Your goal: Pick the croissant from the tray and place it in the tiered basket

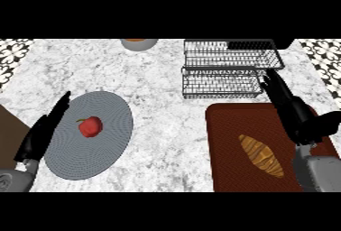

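Note:
A golden-brown croissant (pixel 261 154) lies on the dark red-brown tray (pixel 230 126) at the lower right of the counter. Behind the tray stands the wire tiered basket (pixel 223 67), with nothing visible in it. My right hand (pixel 293 108) hovers over the tray's right side, above and to the right of the croissant, its straight fingers reaching toward the basket's right end; it holds nothing. At the left edge my left hand (pixel 41 133) rests open with its fingers up, along the rim of a grey round plate (pixel 100 153).
A red apple (pixel 90 127) sits on the grey plate at the left. A grey bowl (pixel 138 43) with something orange in it stands at the counter's back edge. Patterned tiles show at both back corners.

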### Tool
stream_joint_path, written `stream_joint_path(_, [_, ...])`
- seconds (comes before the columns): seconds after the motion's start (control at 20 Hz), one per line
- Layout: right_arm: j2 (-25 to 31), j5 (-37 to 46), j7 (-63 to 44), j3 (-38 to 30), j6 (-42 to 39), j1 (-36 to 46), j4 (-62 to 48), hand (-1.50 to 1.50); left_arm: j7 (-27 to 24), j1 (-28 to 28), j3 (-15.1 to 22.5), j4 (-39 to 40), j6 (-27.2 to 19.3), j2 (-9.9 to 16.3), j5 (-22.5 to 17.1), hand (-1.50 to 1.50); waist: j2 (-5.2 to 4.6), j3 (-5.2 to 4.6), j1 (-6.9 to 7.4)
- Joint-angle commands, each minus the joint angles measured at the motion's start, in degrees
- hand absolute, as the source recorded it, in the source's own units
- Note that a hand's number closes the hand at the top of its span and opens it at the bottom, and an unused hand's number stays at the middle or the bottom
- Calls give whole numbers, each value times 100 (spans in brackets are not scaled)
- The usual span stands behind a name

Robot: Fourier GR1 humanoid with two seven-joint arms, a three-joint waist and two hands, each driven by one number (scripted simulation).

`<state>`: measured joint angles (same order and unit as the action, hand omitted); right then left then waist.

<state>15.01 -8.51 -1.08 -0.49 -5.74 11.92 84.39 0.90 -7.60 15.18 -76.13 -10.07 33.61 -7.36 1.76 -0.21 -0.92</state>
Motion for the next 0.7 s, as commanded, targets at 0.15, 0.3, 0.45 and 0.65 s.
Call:
stream_joint_path(0.15, [-160, -2035, 408, -172, -2153, 664, -438, 150, -227, -445, -55, -493, -522, -805, -94, 0, -216, 63, 337])
stream_joint_path(0.3, [-1229, -3102, 594, -1099, -1007, 178, -860, 150, -276, -431, -139, -509, -495, -894, -267, 0, -376, 277, -37])
stream_joint_path(0.45, [-202, -3336, -320, 87, -3722, 379, -1520, -150, -335, -606, 5, -764, -701, -1347, -276, 0, -342, 81, 511])
stream_joint_path(0.65, [278, -4440, -525, 117, -5454, 505, -1979, -150, -357, -600, 28, -722, -798, -1526, -284, 0, -332, 73, 446])
